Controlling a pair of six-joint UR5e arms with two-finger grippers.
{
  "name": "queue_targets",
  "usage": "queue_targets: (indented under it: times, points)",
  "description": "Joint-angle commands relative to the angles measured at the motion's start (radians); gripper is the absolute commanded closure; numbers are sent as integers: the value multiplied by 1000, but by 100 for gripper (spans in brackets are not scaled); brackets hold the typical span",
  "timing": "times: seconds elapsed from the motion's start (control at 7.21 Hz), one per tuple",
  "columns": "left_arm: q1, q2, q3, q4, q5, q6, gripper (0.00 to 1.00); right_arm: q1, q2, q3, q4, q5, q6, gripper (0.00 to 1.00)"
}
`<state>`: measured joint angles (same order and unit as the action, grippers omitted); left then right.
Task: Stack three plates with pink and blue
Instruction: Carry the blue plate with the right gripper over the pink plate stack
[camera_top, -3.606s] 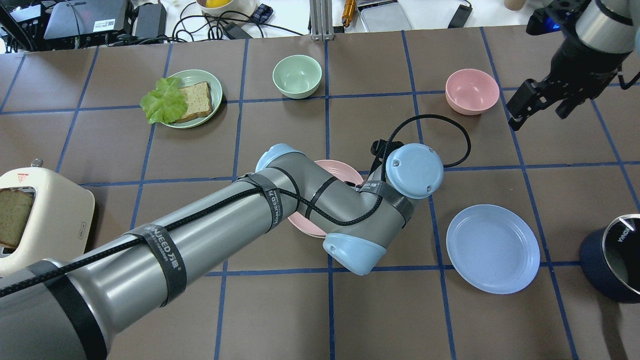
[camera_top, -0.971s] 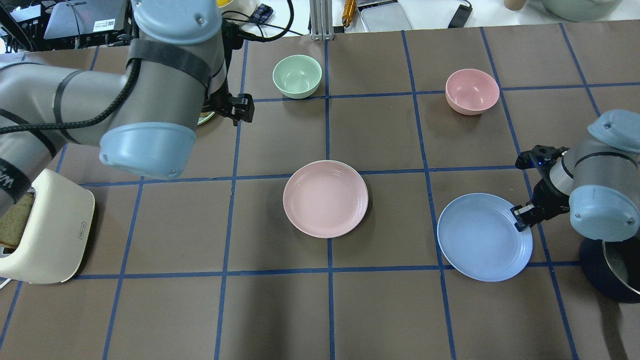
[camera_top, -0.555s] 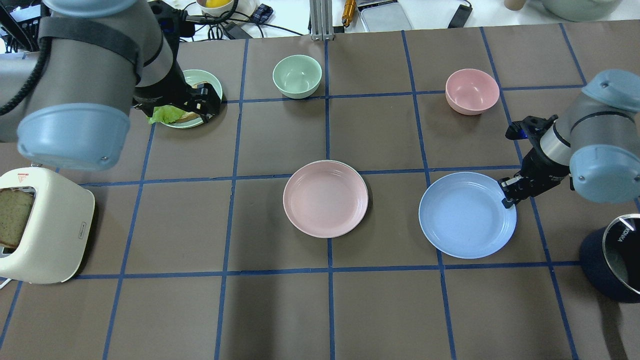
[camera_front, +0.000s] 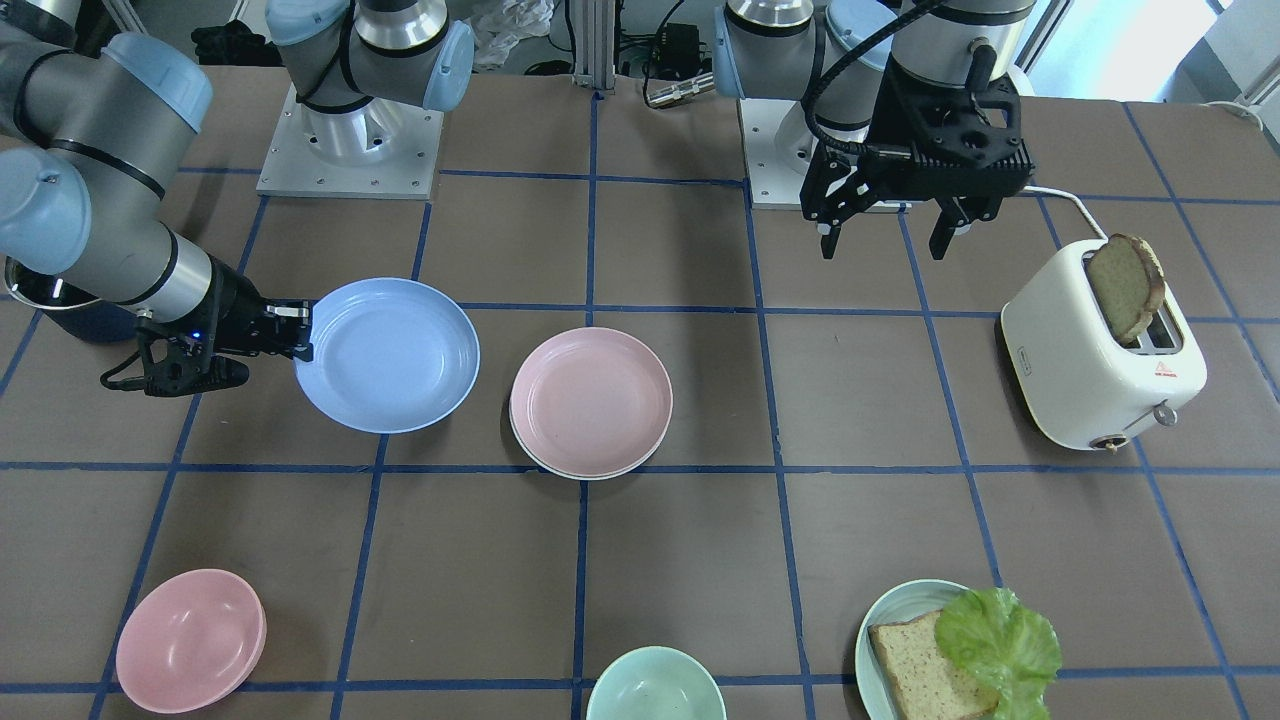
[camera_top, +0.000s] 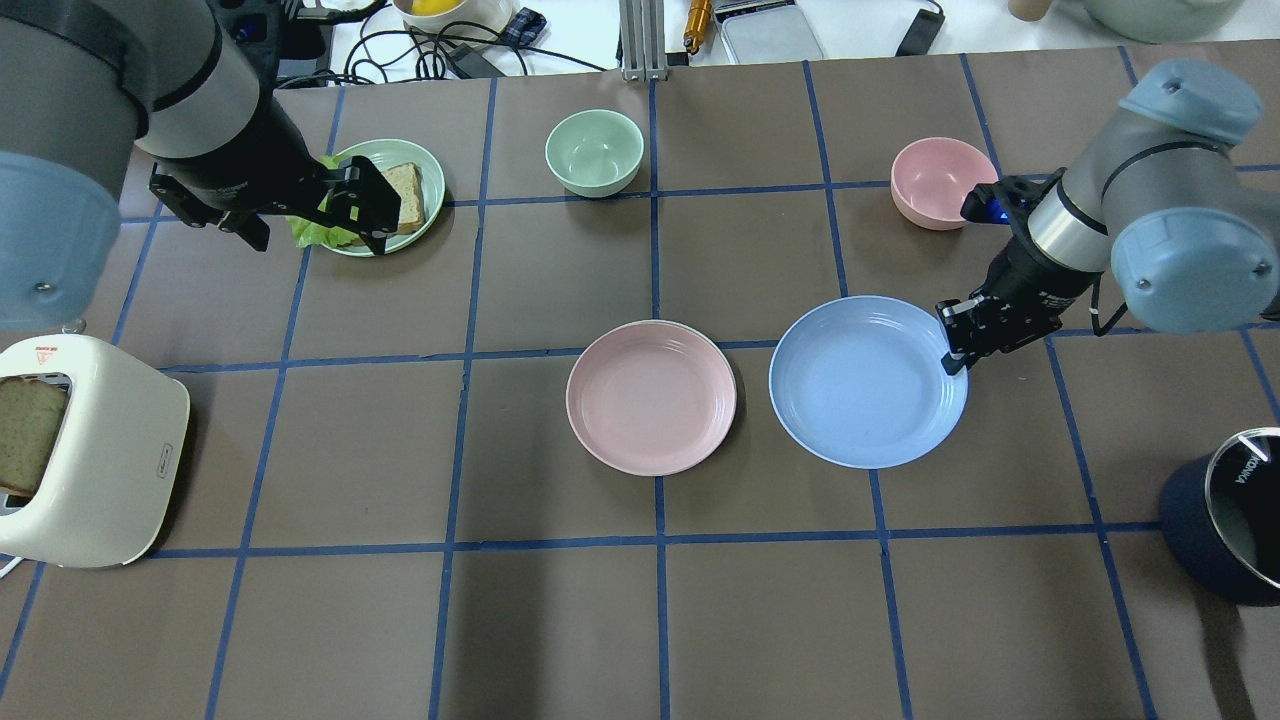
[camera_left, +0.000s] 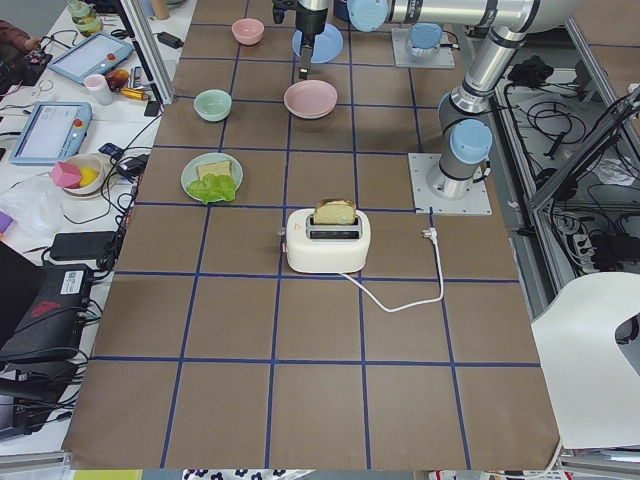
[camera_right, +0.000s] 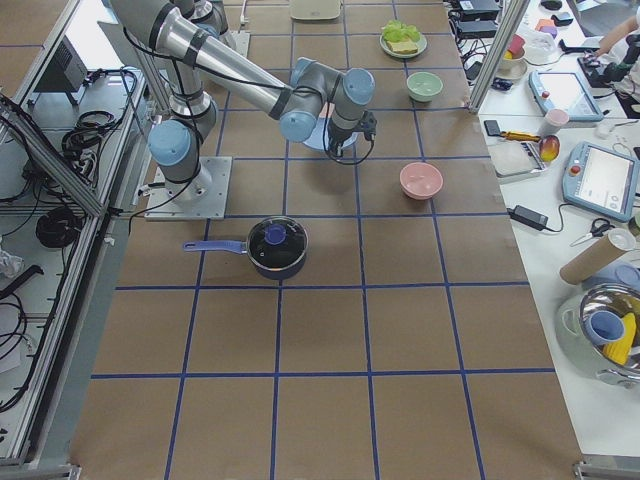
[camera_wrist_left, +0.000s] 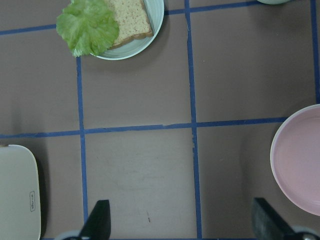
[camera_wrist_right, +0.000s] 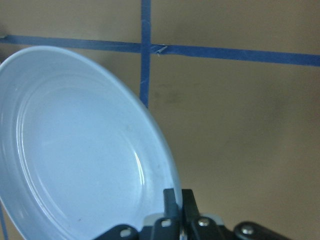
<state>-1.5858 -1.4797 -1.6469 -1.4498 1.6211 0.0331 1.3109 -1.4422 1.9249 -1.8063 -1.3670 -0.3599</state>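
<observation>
A pale pink plate (camera_top: 651, 397) lies at the table's middle on a cream-white plate, of which only a rim sliver (camera_front: 590, 474) shows. My right gripper (camera_top: 952, 340) is shut on the right rim of the light blue plate (camera_top: 868, 380), holding it just right of the pink plate and apart from it. The right wrist view shows the jaws closed on that rim (camera_wrist_right: 170, 185). My left gripper (camera_top: 310, 225) is open and empty, held high near the plate with bread and lettuce. The left wrist view shows its fingertips (camera_wrist_left: 100, 222) wide apart.
A white toaster (camera_top: 90, 450) with a bread slice stands at the left edge. A teal plate (camera_top: 425, 170) with bread and lettuce, a green bowl (camera_top: 594, 150) and a pink bowl (camera_top: 940, 180) stand along the far side. A dark pot (camera_top: 1225, 515) stands at the right edge.
My right gripper took hold of the blue plate's rim and carried it left and farther away, close to the pink plate. My left arm left the pink plate and drew back to the far left.
</observation>
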Motion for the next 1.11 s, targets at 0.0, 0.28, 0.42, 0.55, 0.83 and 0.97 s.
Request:
queue_targets:
  times: [0.0,0.28,0.42,0.55,0.83,0.97]
  points:
    - [3,30,24,-79,-74,1,0,43,22,-11,28,104,64,100]
    - [1,23,108,-225,-81,-1,0,150,37,-11,15,105,133,100]
    - [1,9,119,-230,-82,-1,0,206,51,-11,13,106,181,100]
    - [1,6,108,-230,-82,-1,0,256,75,-9,-22,108,215,100]
    - [0,15,67,-216,-72,-9,0,356,127,-7,-162,111,283,100]
    - [1,30,49,-189,-72,-4,0,384,143,-15,-201,118,314,100]
